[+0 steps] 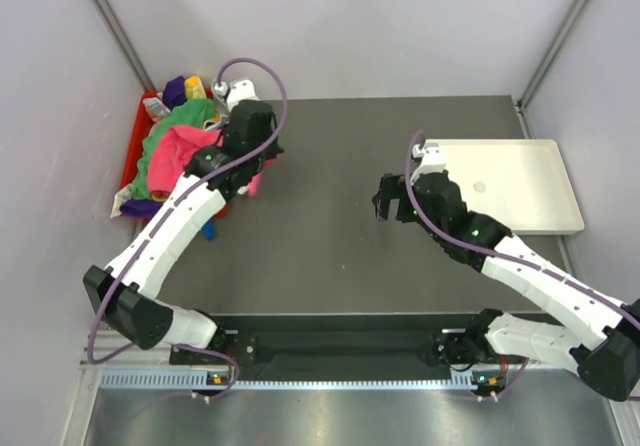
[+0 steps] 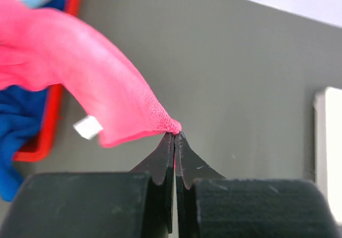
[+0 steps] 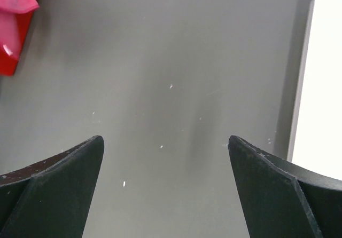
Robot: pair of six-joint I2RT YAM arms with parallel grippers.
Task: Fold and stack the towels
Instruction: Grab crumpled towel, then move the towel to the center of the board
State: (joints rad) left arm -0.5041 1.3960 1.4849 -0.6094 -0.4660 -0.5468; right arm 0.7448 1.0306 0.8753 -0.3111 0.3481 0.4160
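The pink towel (image 2: 91, 72) is soft matt cloth, with a fine ribbed weave showing along its hem. The bench (image 3: 160, 62) is smooth, matt dark grey, flecked with pale specks. The red bin (image 3: 9, 63) looks like glossy plastic, the white tray (image 1: 520, 181) smooth plastic. The right pincer (image 3: 165, 142) is matt black, lightly scuffed.

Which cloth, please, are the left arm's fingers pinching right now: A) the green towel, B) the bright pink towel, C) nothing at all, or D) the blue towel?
B: the left wrist view shows the left fingers shut together on a corner of the bright pink towel.
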